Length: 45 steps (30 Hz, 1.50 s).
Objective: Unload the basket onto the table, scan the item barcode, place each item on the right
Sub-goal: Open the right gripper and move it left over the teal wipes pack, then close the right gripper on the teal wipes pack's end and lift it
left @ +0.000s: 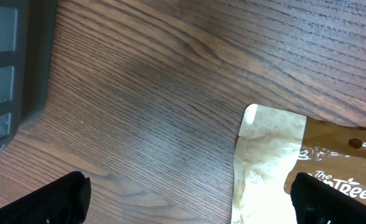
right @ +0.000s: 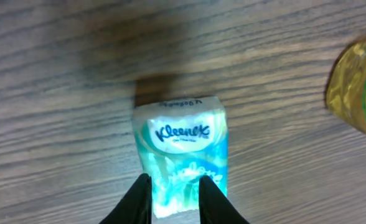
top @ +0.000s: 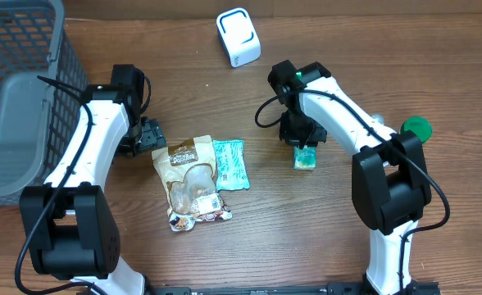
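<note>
Wood-grain table [top: 323,246] under two white arms. Right of centre, at mid-depth: teal Kleenex pack [right: 180,149], logo facing up, alone on the wood, well apart from the other goods. Over its far end: right gripper [right: 175,182], black fingers [right: 142,196] parted only a little, the gap narrower than the pack, teal wrapper visible in that gap. No telling from the wrist view whether touching the pack or just above it; no clear hold on anything. Farther right: green round-topped object [top: 416,128], partly behind the right arm. At the far edge, near the centre: white box-shaped device [top: 238,37] with a blue outline, well apart from the pack and from both grippers. Left of centre: brown snack pouch [top: 190,182], lengthwise from near to far, with a teal packet [top: 230,164] just beside it on the right. Just left of the pouch's far end: left gripper [top: 147,136], spread wide, black fingertips [left: 49,202] at both lower corners of its wrist view, bare wood and a pouch corner between them, nothing held. Far left: grey mesh basket [top: 20,98], cut off by the frame.
</note>
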{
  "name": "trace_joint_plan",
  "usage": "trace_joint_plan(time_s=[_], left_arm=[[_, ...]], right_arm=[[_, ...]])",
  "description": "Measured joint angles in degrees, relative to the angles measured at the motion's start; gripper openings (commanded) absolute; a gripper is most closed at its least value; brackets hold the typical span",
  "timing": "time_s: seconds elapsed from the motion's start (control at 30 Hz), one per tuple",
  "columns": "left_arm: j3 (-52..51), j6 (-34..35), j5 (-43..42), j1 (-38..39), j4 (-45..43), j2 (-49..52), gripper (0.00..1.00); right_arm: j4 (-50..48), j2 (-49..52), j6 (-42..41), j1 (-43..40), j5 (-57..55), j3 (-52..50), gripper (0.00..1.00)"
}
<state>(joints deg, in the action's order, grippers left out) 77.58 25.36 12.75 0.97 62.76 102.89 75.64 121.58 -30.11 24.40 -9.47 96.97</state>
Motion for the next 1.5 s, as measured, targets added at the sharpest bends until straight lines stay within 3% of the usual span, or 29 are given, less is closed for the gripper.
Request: trace_joint_plan(time_s=[0.07, 0.17, 0.37, 0.57, 0.8, 1.5], left_arm=[[0.0, 0.0, 0.0, 0.0, 0.0, 0.0, 1.00], [0.0, 0.0, 0.0, 0.0, 0.0, 0.0, 1.00], [0.0, 0.0, 0.0, 0.0, 0.0, 0.0, 1.00], [0.0, 0.0, 0.0, 0.0, 0.0, 0.0, 1.00], [0.0, 0.0, 0.0, 0.0, 0.0, 0.0, 0.99], [0.0, 0.0, 0.0, 0.0, 0.0, 0.0, 1.00]], right_arm=[[-0.5, 0.0, -0.1, 0.0, 0.0, 0.0, 0.54], [-2.1, 0.0, -0.3, 0.0, -0.2, 0.0, 0.67], [-7.0, 0.0, -0.1, 0.1, 2.0, 0.0, 0.66], [-12.5, 0.0, 3.1, 1.2, 14.1, 0.0, 0.61], [-13.7, 0.0, 6.6, 5.2, 24.7, 0.0, 0.62], [-19.1, 0.0, 7.6, 11.0, 27.0, 0.0, 0.62]])
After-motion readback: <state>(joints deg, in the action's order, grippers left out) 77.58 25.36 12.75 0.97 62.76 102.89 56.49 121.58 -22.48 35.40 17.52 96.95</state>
